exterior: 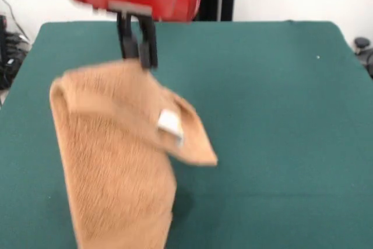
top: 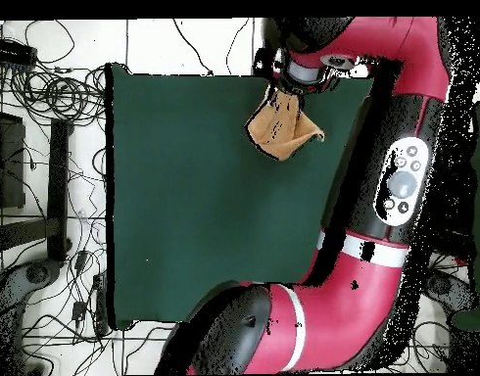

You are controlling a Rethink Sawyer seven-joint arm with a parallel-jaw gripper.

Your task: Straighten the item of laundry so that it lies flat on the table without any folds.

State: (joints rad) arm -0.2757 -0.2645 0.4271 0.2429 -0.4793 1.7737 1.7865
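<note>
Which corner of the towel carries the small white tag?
The folded-over corner flap of the towel, pointing right below the gripper; the other visible corners are bare.

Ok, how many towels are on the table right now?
1. The tan terry-cloth towel hangs from the gripper, whose fingers pinch its top edge, over the green table. A white tag shows on a drooping corner. Nothing seems hidden.

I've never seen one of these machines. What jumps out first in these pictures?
A tan towel hangs in the air, pinched at its top edge by the gripper of a big red arm. It droops in folds, a small white tag showing, above a wide green table.
</note>
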